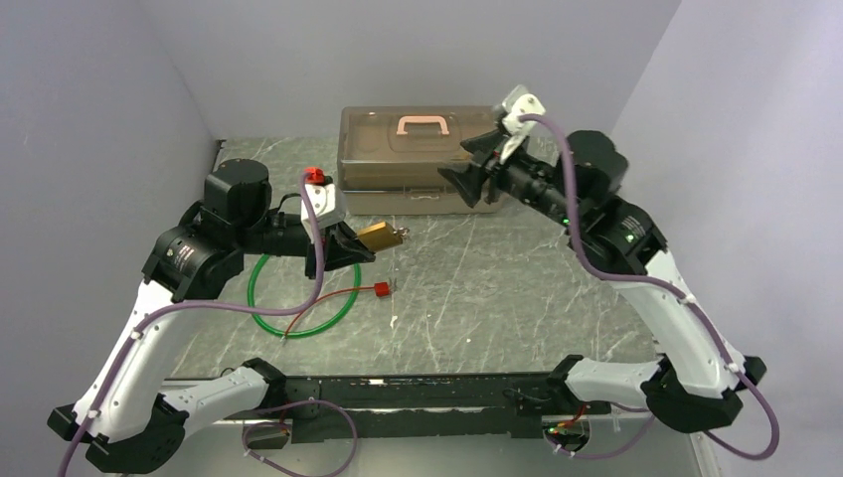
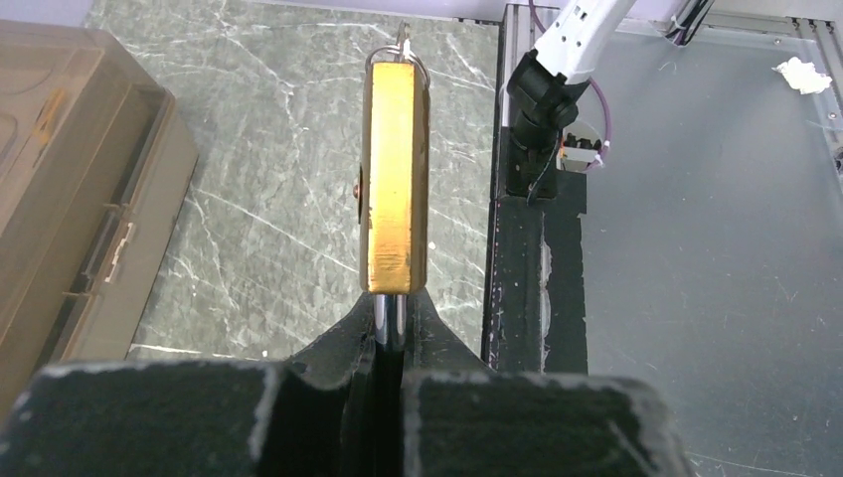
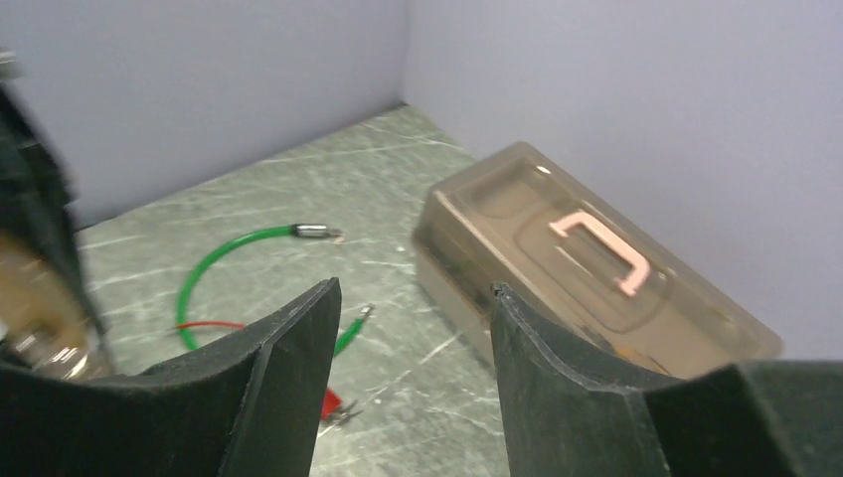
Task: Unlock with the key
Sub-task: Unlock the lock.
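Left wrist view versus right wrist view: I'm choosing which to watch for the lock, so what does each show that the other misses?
Only left wrist: the brass padlock in sharp view, its shackle clamped in the shut left hand. Only right wrist: the green cable, red tag, pink box handle, and the open, empty right hand. Both: the marbled table and brown box; a brassy blur at the right view's edge may be the padlock.

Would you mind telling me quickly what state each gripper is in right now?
Left gripper: closed, holding the brass padlock.
Right gripper: open, holding nothing.
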Robot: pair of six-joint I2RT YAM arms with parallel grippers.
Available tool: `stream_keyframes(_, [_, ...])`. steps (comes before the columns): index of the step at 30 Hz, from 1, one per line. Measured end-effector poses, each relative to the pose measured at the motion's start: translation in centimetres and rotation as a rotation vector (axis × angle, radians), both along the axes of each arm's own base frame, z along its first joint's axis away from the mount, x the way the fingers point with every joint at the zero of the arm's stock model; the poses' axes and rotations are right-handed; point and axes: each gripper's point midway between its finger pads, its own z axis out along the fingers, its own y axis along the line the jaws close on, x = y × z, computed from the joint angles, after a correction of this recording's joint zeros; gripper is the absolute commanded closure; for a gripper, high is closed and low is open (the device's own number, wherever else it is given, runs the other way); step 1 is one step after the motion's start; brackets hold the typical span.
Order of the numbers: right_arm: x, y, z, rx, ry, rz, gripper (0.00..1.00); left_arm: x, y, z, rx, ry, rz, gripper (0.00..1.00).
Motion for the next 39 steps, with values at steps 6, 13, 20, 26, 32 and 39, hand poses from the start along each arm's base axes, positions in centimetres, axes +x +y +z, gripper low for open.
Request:
stream_keyframes(6, [-4.8, 0.5, 0.3, 0.070, 0.056, 0.336, 0.39, -0.1, 0.0, 0.1, -0.004, -0.001, -0.005, 1.00])
stream_keyframes(13, [-8.6, 3.2, -0.8, 0.123, 0.199, 0.669, 0.49, -0.3, 0.1, 0.2, -0.008, -0.005, -0.004, 1.00])
stream_keyframes(20, [-9.5, 4.3, -1.9, 0.160, 0.308, 0.796, 0.54, -0.3, 0.1, 0.5, -0.014, -0.013, -0.003, 1.00])
stream_keyframes(26, [-10.3, 4.3, -0.9, 0.186, 0.291, 0.849, 0.58, -0.3, 0.1, 0.5, -0.014, -0.010, -0.002, 1.00])
stream_keyframes(32, [-11.2, 5.0, -1.0, 0.178, 0.284, 0.887, 0.63, -0.2, 0.0, 0.4, -0.014, -0.006, -0.001, 1.00])
stream_keyframes(39, [-11.0, 5.8, -2.3, 0.148, 0.313, 0.892, 0.75, 0.2, -0.2, 0.2, -0.010, 0.017, 0.003, 1.00])
